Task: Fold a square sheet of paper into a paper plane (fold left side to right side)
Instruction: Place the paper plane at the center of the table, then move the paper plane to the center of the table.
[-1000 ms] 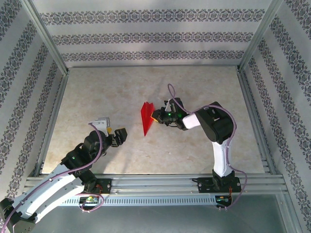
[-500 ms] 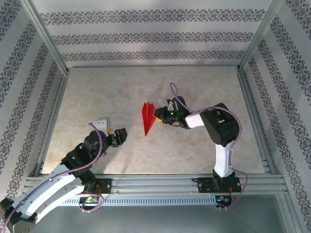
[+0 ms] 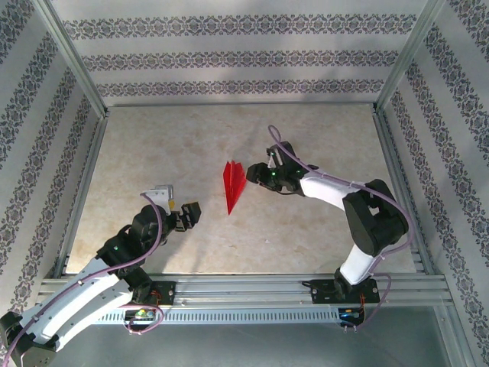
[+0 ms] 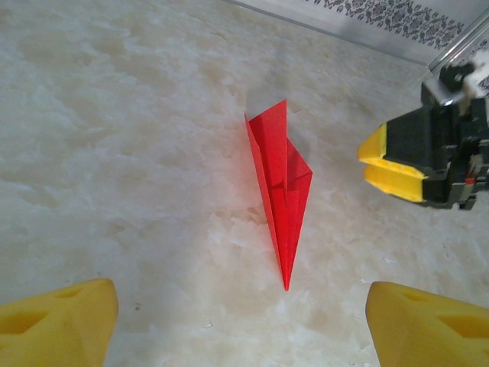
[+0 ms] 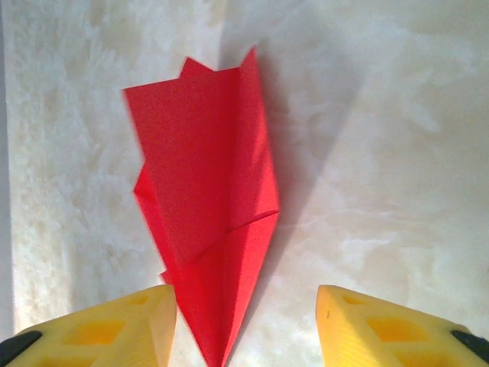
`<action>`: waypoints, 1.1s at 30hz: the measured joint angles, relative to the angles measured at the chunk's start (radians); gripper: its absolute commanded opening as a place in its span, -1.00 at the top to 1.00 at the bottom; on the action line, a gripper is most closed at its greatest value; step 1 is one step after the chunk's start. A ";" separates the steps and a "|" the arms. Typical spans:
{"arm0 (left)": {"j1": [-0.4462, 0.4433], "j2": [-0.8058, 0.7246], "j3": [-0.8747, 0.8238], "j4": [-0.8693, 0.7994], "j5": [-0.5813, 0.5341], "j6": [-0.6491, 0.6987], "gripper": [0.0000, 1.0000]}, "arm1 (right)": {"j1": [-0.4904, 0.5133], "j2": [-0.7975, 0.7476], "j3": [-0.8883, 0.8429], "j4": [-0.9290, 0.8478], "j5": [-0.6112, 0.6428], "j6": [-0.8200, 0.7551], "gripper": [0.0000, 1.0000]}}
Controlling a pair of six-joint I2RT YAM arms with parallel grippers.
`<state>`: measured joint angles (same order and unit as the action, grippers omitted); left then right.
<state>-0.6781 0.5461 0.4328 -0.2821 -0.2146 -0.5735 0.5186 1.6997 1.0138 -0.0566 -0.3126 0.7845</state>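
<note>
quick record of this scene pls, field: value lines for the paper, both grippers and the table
paper: red plane, folded into a slim pointed dart
location: mid table, point toward the arm bases
left gripper: open, empty, to the plane's left, apart from it
right gripper: open, just right of the plane, not gripping it
held by: nothing
</note>
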 measured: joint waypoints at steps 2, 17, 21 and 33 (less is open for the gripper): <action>0.002 0.000 0.001 -0.001 0.003 0.014 -0.73 | 0.044 -0.006 0.058 -0.082 0.038 -0.028 -0.10; 0.006 -0.020 0.002 -0.011 0.040 0.043 -0.74 | 0.230 0.208 0.341 -0.370 0.219 -0.060 -0.14; 0.006 -0.020 0.002 -0.011 0.053 0.043 -0.74 | 0.232 0.254 0.391 -0.409 0.246 -0.064 -0.11; 0.006 -0.019 -0.001 -0.011 0.061 0.043 -0.75 | 0.232 0.323 0.465 -0.454 0.264 -0.085 -0.04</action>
<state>-0.6716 0.5266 0.4316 -0.2932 -0.1532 -0.5301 0.7509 2.0224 1.4792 -0.5110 -0.0490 0.6994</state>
